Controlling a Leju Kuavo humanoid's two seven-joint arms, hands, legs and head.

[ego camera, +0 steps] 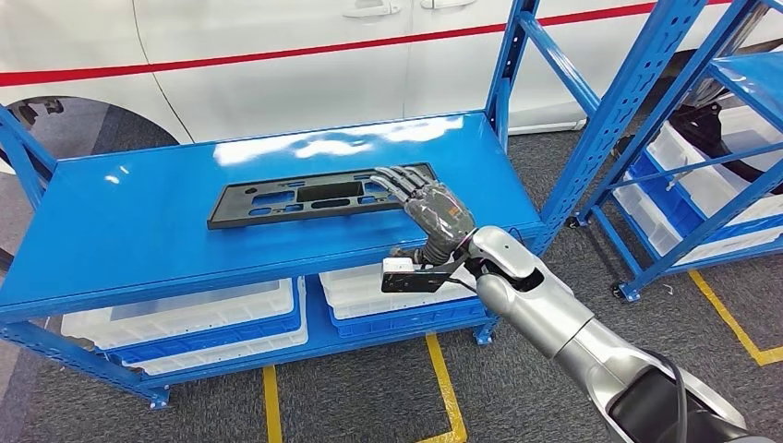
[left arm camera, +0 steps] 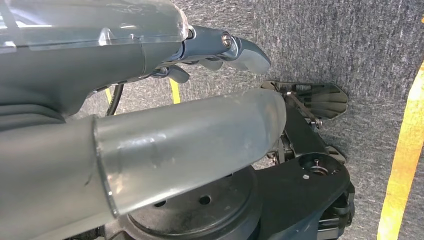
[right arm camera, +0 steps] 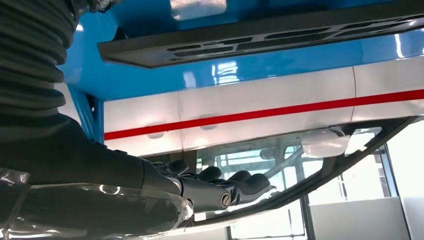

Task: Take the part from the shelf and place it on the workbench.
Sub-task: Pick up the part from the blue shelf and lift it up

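A flat black plastic part [ego camera: 314,196] with several cut-outs lies lengthwise on the glossy blue shelf top [ego camera: 138,231]. My right hand [ego camera: 429,208] reaches over the part's right end, palm down with its fingers stretched out and spread. In the right wrist view a gap separates the extended fingers [right arm camera: 240,182] from the part [right arm camera: 260,42], and nothing is in the hand. My left hand [left arm camera: 165,140] hangs over the grey carpet, holding nothing, its thumb apart from its fingers [left arm camera: 240,50].
White bins in blue trays [ego camera: 185,318] sit on the lower shelf level. A second blue rack [ego camera: 702,166] with white bins stands to the right. A white car with a red stripe [ego camera: 277,55] is behind the shelf. Yellow lines [ego camera: 443,388] mark the carpet.
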